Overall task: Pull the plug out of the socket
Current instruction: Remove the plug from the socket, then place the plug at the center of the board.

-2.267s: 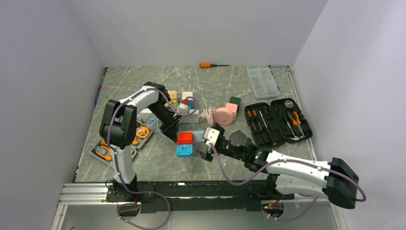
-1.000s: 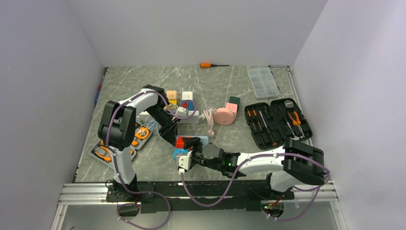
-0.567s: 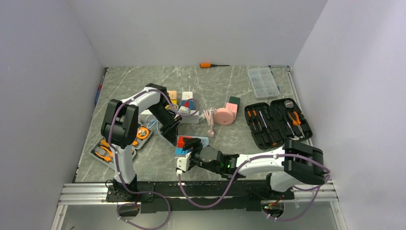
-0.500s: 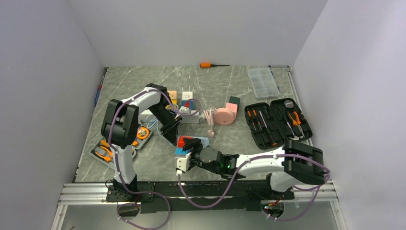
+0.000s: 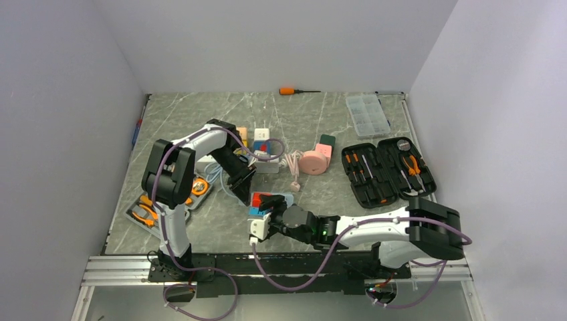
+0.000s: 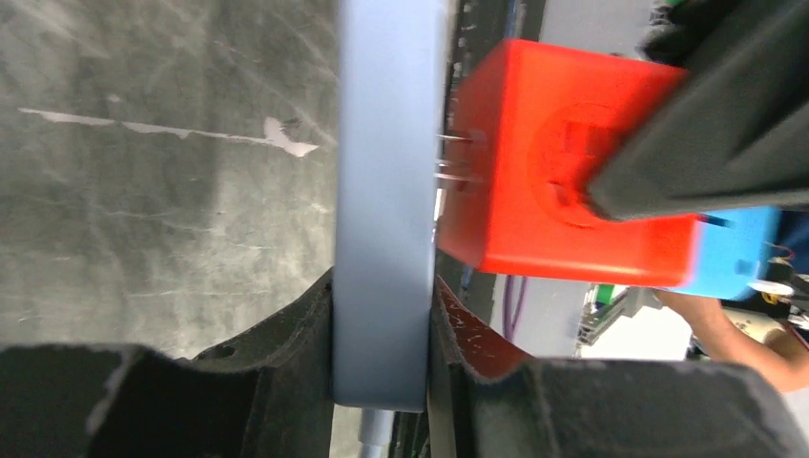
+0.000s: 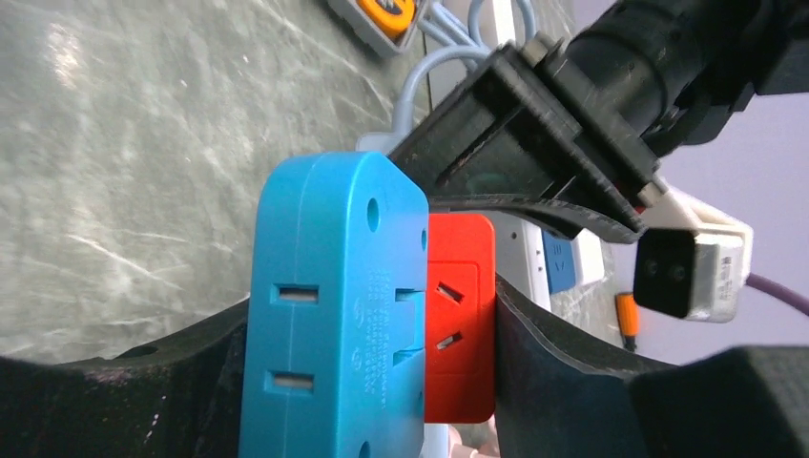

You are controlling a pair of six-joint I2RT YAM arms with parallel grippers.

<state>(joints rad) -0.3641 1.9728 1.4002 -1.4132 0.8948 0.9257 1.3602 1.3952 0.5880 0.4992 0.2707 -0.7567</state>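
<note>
Red cube plug (image 6: 563, 181) noted partly withdrawn; metal prongs (image 6: 458, 157) exposed in the narrow gap; pale blue-grey power strip (image 6: 386, 191) seen edge-on, facing it; both located toward near edge of table (image 5: 220, 227).

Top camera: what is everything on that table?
Screwdriver: one, orange, far edge.
Organizer: one, clear, far right.
Tool case: one, black, open, right.
Reel: one, pink, centre.
White strip: one, carrying plugs, left of reel.
Trays: two, grey, orange tools, left.
Blue strip: one, light blue, in left gripper.
Red plug: one, prongs partly out of blue strip.
Blue plug: one, beside red plug.
Left gripper: black, shut on blue strip.
Right gripper: black, clamping both plugs.
</note>
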